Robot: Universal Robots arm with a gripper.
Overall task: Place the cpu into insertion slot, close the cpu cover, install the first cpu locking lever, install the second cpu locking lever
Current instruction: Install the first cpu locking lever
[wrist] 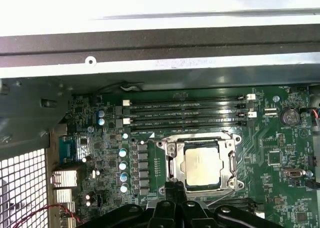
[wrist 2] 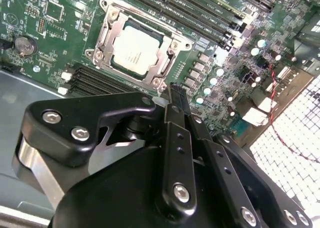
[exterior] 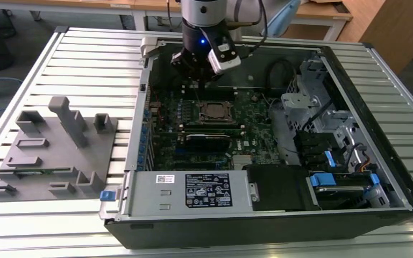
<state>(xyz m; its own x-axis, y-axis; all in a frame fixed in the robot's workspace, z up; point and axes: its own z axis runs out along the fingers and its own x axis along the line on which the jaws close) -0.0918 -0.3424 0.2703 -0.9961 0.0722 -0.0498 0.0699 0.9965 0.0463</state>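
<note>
The cpu (wrist 2: 136,49) sits seated in the insertion slot (wrist 2: 125,71), its pale metal top showing through the window of the cpu cover (wrist 2: 106,35), which lies flat down around it. Both wrist views place the chip just ahead of the tool (wrist 2: 172,90). The tool's black fingertips (wrist: 170,187) stand at the edge of the silvery frame, apart from the chip itself. The fingers are drawn together to a narrow point, and whether they pinch anything there cannot be told. Beyond the socket from the tool, four long memory slots (wrist: 187,113) run across the green circuit board (wrist: 280,158). In the exterior view the tool (exterior: 194,80) hangs inside the open computer case (exterior: 264,228), with the socket between it and the power supply box (exterior: 192,191). The case rests on a slatted table (exterior: 84,59), with a grey fixture block (exterior: 56,148) at the exterior view's left.
</note>
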